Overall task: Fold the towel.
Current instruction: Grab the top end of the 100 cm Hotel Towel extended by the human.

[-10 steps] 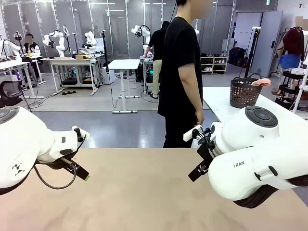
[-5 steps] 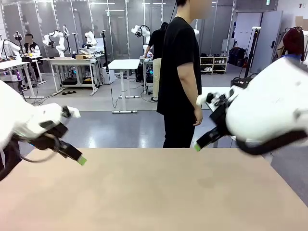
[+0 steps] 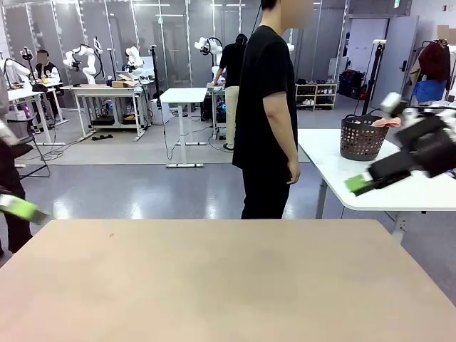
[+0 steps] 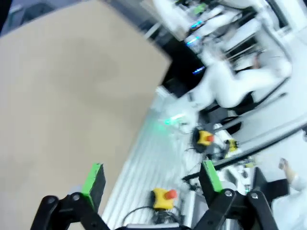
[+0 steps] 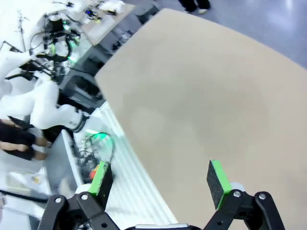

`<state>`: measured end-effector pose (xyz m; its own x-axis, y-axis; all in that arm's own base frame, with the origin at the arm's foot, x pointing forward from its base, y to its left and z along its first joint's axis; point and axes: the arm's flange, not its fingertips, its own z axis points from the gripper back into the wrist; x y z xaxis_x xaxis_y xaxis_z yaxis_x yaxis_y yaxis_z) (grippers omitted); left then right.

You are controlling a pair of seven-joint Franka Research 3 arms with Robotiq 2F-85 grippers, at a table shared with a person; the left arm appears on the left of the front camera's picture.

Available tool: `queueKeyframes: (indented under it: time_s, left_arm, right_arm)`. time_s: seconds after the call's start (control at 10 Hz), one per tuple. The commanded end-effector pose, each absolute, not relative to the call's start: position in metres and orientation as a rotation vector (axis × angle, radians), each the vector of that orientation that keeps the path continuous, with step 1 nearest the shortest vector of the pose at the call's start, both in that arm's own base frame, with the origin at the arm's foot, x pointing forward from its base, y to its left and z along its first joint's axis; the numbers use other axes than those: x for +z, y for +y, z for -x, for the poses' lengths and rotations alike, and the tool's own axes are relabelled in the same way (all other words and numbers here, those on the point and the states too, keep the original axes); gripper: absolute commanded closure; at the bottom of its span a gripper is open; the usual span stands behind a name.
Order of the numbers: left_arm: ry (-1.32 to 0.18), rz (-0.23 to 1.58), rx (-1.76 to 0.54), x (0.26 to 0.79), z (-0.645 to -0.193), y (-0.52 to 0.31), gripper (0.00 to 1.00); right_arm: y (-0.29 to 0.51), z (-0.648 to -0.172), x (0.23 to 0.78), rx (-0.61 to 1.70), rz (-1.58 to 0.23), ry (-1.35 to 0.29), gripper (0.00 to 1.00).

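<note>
**A:** Two grippers, then. How do their fingers stand?

**B:** Both are spread wide with nothing between them. The left gripper (image 4: pixel 152 176) holds its green pads (image 4: pixel 94 176) far apart above the edge of the tan table (image 4: pixel 62 96) and touches nothing. The right gripper (image 5: pixel 159 178) is just as wide and empty, above the same tabletop near its edge.

**A:** And the towel (image 3: pixel 387 122)?

**B:** It is well apart from both. A pink cloth lies over the rim of a dark basket (image 3: pixel 360 139) on a white side table (image 3: pixel 324 153), off to the right beyond the tan one. I take that for the towel, though it is small there, and a blurred streak of the right arm crosses just beside it.

**A:** Is anything in the way?

**B:** A person (image 3: pixel 267 107) in a black T-shirt stands side-on at the far edge of the tan table, one arm hanging. Below the left gripper, off the table, sits a yellow box with a red button (image 4: pixel 164 197).
</note>
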<state>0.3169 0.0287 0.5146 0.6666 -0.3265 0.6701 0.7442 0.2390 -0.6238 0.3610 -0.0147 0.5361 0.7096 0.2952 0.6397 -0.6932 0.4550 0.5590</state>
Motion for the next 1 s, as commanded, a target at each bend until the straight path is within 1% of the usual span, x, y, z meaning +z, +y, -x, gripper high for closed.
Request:
queueKeyframes:
  time_s: [0.0, 0.1, 0.3, 0.5, 0.6, 0.8, 0.9]
  left_arm:
    - [-0.437, 1.283, -0.720, 0.487, -0.316, 0.075, 0.00]
    - [-0.462, 1.343, -0.686, 0.482, -0.314, 0.096, 0.00]
    - [-0.524, 1.378, -0.608, 0.482, -0.288, 0.132, 0.00]
    - [-0.561, 1.414, -0.561, 0.474, -0.288, 0.148, 0.00]
    - [-0.571, 1.420, -0.541, 0.473, -0.278, 0.155, 0.00]
    - [-0.592, 1.394, -0.455, 0.468, -0.273, 0.163, 0.00]
    - [-0.597, 1.348, -0.363, 0.464, -0.273, 0.170, 0.00]
  right_arm:
    - [-0.046, -0.341, 0.518, 0.601, -0.965, -0.531, 0.00]
    - [-0.066, -0.331, 0.515, 0.579, -1.004, -0.568, 0.00]
    - [-0.109, -0.315, 0.499, 0.455, -1.129, -0.522, 0.00]
    - [-0.148, -0.313, 0.488, 0.453, -1.213, -0.511, 0.00]
    - [-0.161, -0.306, 0.484, 0.427, -1.244, -0.489, 0.00]
    - [-0.180, -0.297, 0.482, 0.382, -1.238, -0.447, 0.00]
    - [-0.188, -0.291, 0.484, 0.389, -1.298, -0.439, 0.00]
